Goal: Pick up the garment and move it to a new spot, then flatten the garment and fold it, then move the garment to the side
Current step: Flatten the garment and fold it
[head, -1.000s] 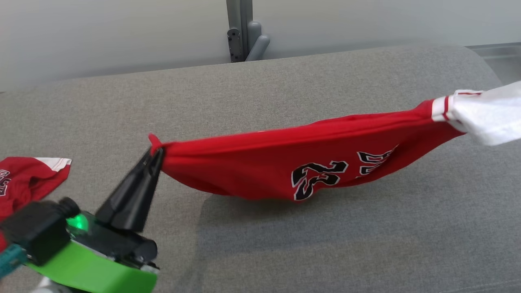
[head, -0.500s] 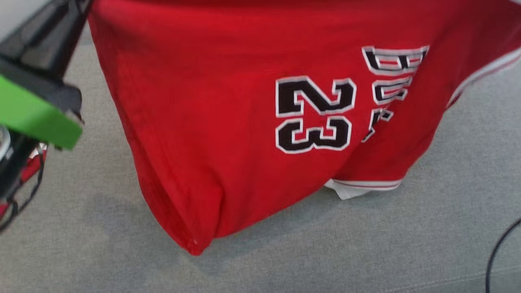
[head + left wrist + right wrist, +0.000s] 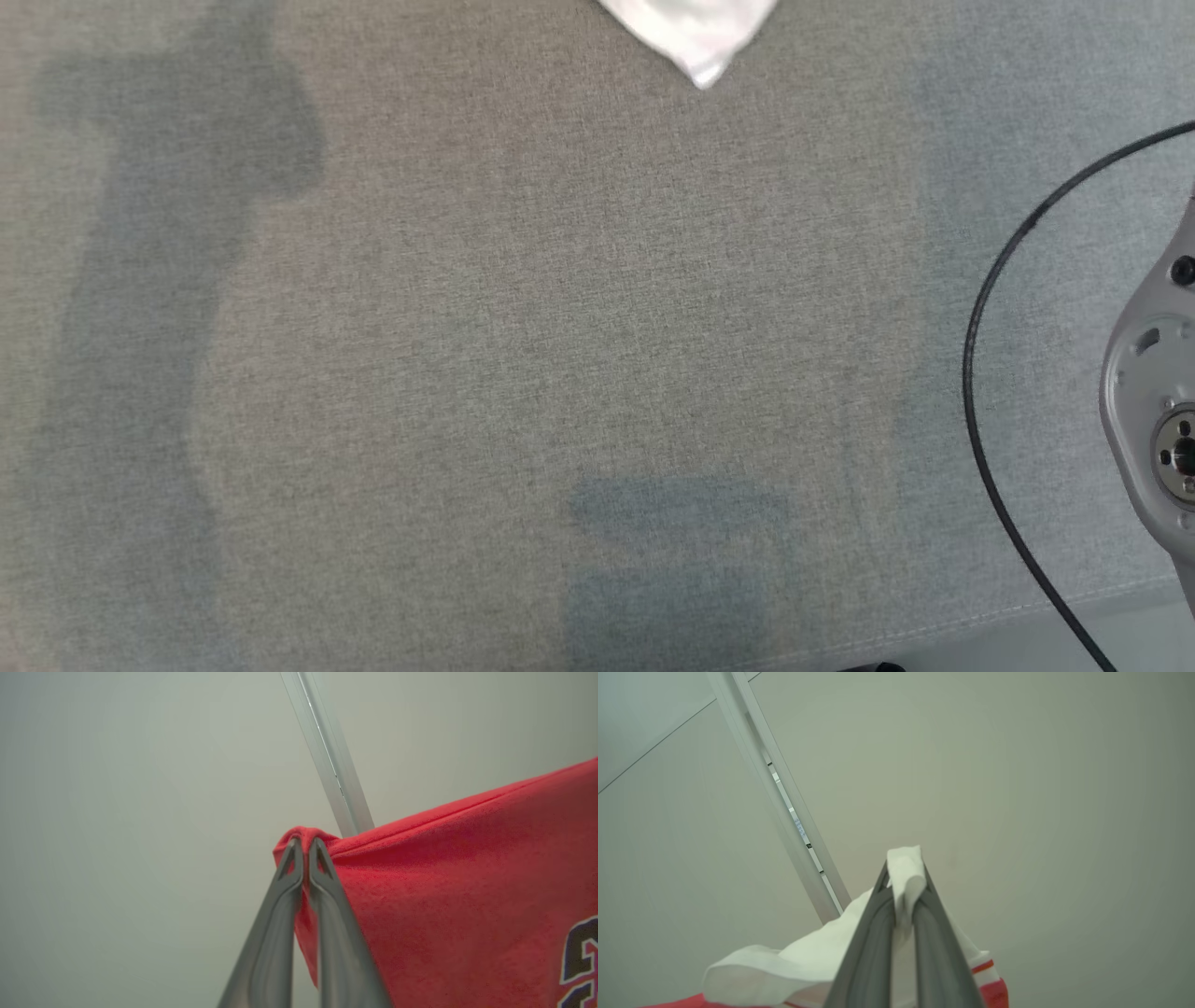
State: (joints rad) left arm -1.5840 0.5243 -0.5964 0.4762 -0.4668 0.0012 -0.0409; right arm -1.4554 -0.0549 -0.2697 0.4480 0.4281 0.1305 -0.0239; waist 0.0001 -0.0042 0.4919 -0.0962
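A: Left gripper point(image 3: 306, 847)?
B: Clenched on the red jersey point(image 3: 467, 882) corner, cloth running off toward 3 o'clock.
A: Right gripper point(image 3: 903, 872)?
B: Pinching its white sleeve point(image 3: 808, 956) — head view: sleeve tip at 12 o'clock, over grey cushion point(image 3: 560, 327).

Red garment point(image 3: 467, 896), white-trimmed, held aloft

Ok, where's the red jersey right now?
The jersey is held by both pincers: the left pincer grips a red corner, the right pincer its white end. In the head view, a white tip hangs at the top edge above the grey cushion.
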